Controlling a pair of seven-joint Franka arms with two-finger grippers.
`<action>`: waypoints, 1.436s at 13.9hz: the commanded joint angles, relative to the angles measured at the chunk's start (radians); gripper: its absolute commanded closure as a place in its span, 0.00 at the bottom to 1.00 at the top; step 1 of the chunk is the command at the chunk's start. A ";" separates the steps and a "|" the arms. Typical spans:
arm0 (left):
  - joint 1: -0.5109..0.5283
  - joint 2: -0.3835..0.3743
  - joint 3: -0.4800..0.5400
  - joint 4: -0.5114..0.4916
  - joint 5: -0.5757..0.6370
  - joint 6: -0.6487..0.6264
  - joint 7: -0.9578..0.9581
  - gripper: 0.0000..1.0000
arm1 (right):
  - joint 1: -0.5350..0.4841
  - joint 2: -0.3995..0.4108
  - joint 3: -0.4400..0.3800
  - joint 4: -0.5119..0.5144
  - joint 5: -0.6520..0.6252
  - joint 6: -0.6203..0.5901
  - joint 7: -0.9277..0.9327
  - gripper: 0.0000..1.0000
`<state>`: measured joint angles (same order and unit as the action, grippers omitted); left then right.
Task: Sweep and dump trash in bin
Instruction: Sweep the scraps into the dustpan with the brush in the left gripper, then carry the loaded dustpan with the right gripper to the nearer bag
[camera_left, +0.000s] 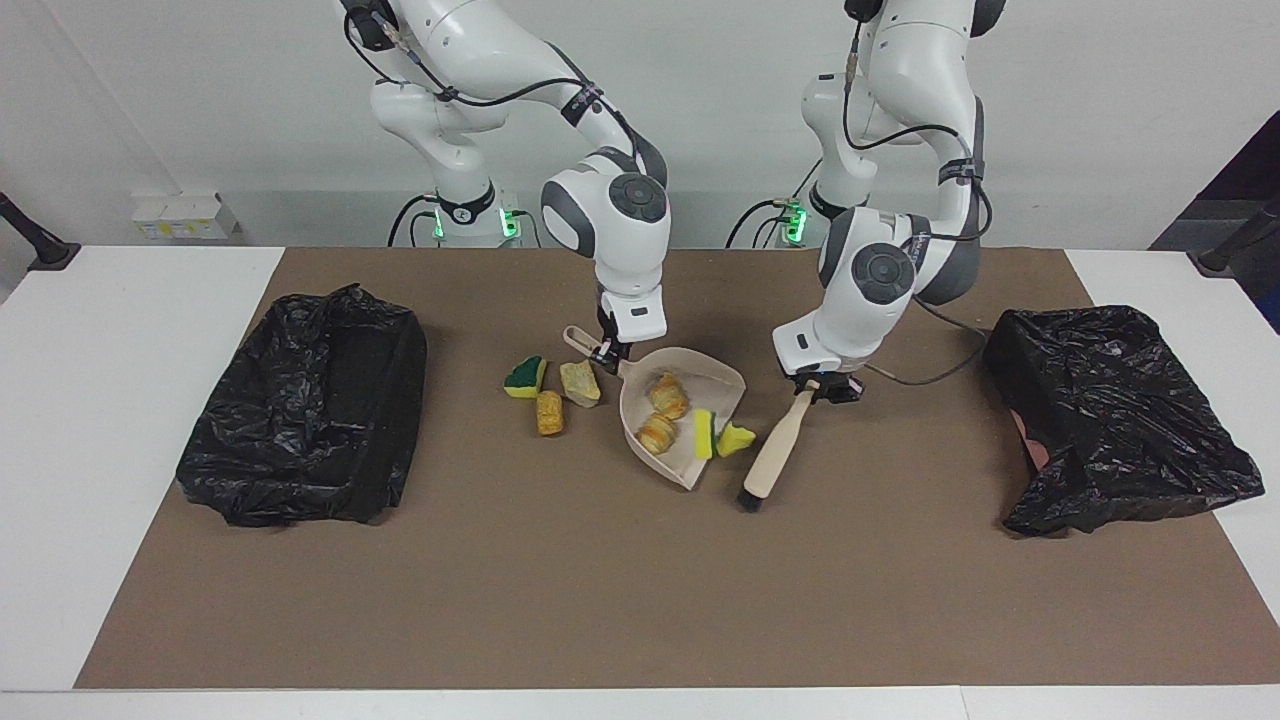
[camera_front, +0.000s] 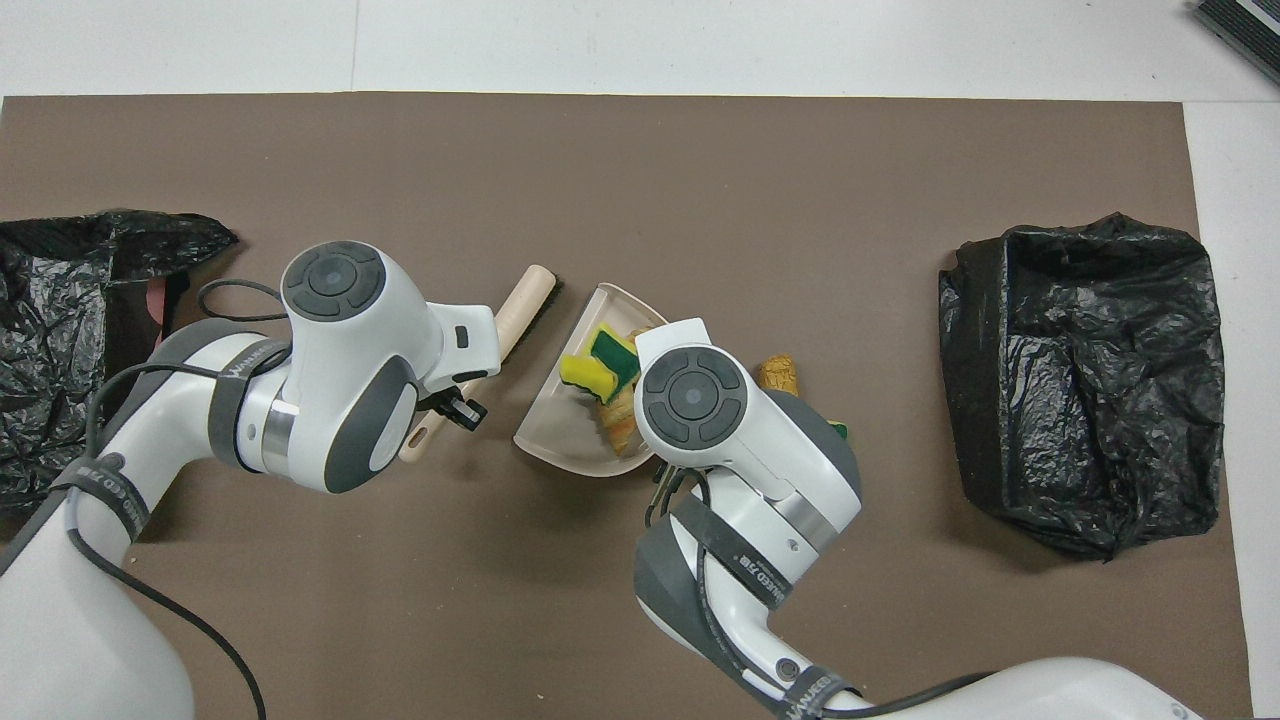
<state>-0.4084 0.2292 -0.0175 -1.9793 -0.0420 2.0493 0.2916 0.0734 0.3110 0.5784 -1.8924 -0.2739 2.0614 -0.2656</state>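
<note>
My right end effector (camera_left: 606, 352) is pinched shut on the handle of the beige plastic dustpan (camera_left: 690, 385), which sits on the brown mat (camera_left: 600, 580) covering the white table (camera_left: 110, 330), about midway between the two bins. My left end effector (camera_left: 826, 389) is clamped on the handle of the pale wooden hand brush (camera_left: 775, 450); the brush slants down to the mat with its dark bristles at the end farther from me, just beside the dustpan's open mouth.

Inside the dustpan lie two tan-orange flaky bread lumps (camera_left: 663, 412) and a yellow sponge chunk (camera_left: 704, 433) standing on edge. A second yellow sponge scrap (camera_left: 737, 438) lies at the lip of the pan, between the pan and the brush; from above the two sponges (camera_front: 597, 362) overlap and one shows a green face.

Still on the mat, beside the dustpan toward my right arm's end of the table, are three more scraps close together: a green-topped yellow sponge piece (camera_left: 525, 377), a pale beige bread chunk (camera_left: 580, 383) and a tan-orange bread roll (camera_left: 549, 412).

A bin lined with a black plastic bag (camera_left: 310, 405) sits at my right arm's end, and another black-bagged bin (camera_left: 1110, 410) at my left arm's end, both well apart from the trash.
</note>
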 joint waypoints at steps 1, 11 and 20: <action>-0.062 -0.056 0.010 -0.065 0.016 -0.001 0.030 1.00 | -0.001 0.019 0.009 0.016 -0.024 -0.027 0.000 1.00; 0.023 -0.065 0.019 0.011 0.010 -0.090 -0.075 1.00 | -0.024 -0.026 0.005 0.016 0.005 -0.035 0.011 1.00; 0.039 -0.177 0.016 -0.106 -0.010 -0.131 -0.494 1.00 | -0.044 -0.289 -0.188 0.009 0.108 -0.216 -0.073 1.00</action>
<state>-0.3320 0.1354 -0.0030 -1.9914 -0.0444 1.8815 -0.1484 0.0367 0.0850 0.4276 -1.8647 -0.1908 1.8713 -0.2902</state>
